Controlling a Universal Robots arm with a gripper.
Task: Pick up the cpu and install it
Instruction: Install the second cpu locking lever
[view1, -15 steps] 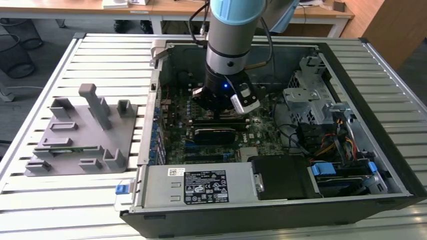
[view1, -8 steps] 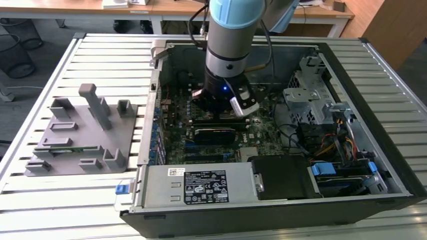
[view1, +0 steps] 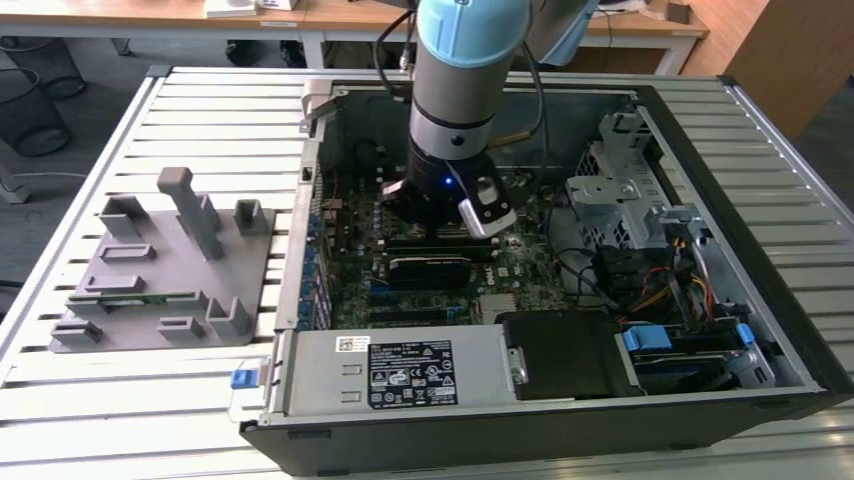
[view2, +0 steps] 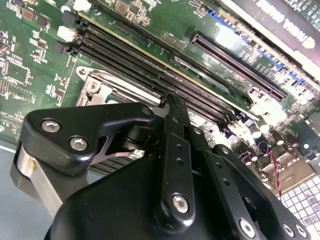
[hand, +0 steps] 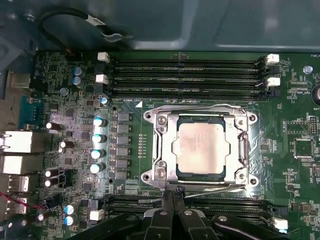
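You can see the cpu (hand: 201, 149) sitting flat in its metal socket frame (hand: 161, 150) on the green board (hand: 60, 85) (inside the computer case (view1: 694, 400)), with the gripper (hand: 172, 196) pinched together beside it, holding nothing.

This is a robotics lab or test workshop set in an office-like room. A slatted metal workbench (view1: 200, 110) carries an open computer case (view1: 534, 400) with its motherboard (view1: 350, 262) exposed, and a grey fixture plate (view1: 154, 275) with moulded holders sits at nine o'clock of the case. The robot arm (view1: 461, 90) reaches down into the case. Towards twelve o'clock stand wooden desks (view1: 347, 15); at ten o'clock a wire waste basket (view1: 30, 110) rests on grey carpet.
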